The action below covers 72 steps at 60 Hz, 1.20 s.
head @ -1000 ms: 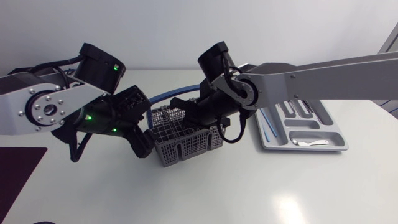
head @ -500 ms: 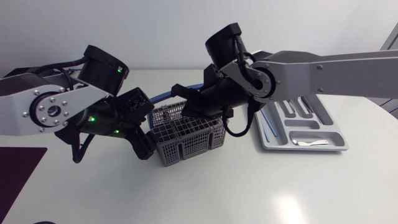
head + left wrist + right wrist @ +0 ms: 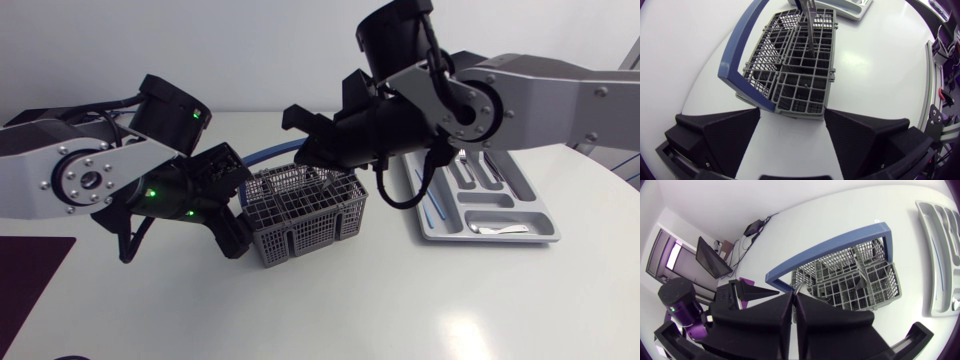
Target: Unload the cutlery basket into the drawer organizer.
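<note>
The white bench point(image 3: 480, 300) carries the pale grey moulded drawer organizer point(image 3: 535, 212) on my right. Near the middle is the grey lattice plastic cutlery basket with a blue hoop handle point(image 3: 300, 235). The left gripper point(image 3: 792, 112) is open, its broad fingers spread either side of the basket's near end. The right gripper point(image 3: 792, 297) hangs over the basket with its fingers pressed together, apparently pinching a slim dark metal piece of cutlery point(image 3: 809, 30). Another piece stands upright in a compartment at the basket's far end. The step, I judge, is drawing the pinched piece out: lift straight up until the tip clears the lattice, with the left gripper bracing the basket, then swing toward the organizer.
</note>
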Tool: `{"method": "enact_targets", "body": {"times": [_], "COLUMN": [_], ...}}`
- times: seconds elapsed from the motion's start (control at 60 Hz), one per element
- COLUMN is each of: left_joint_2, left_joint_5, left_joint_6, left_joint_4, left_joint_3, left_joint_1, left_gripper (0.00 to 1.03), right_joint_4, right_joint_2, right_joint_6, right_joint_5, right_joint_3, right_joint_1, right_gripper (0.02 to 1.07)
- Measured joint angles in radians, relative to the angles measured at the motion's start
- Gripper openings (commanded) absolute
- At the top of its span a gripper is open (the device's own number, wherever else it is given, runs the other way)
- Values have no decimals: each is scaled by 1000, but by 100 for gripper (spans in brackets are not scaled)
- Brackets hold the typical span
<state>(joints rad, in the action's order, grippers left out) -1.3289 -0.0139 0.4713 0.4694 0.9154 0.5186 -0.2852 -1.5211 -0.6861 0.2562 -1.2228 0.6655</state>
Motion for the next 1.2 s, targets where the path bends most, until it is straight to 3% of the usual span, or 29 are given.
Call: {"method": "enact_targets", "body": {"times": [0.217, 0.433, 0.55, 0.783, 1.0, 1.2], "left_joint_2": [-1, -1, -1, -1, 0, 0], "left_joint_5": [-3, -3, -3, -3, -3, -4], "left_joint_6": [0, 0, 0, 0, 0, 0], "left_joint_4": [0, 0, 0, 0, 0, 0], "left_joint_3": [0, 0, 0, 0, 0, 0], "left_joint_1": [0, 4, 11, 15, 15, 18], "left_gripper": [99, 99, 99, 99, 99, 99], "right_joint_4": [-21, -197, -312, -404, -388, -164], "right_joint_2": [85, 179, 249, 331, 331, 292], "right_joint_6": [16, 104, 214, 475, 764, 984], "right_joint_5": [-6, 29, 42, 66, 28, -97], "right_joint_3": [0, 0, 10, 186, 291, 396], "right_joint_1": [-1, -74, -164, -450, -703, -813], "right_gripper": [8, 8, 8, 8, 8, 8]}}
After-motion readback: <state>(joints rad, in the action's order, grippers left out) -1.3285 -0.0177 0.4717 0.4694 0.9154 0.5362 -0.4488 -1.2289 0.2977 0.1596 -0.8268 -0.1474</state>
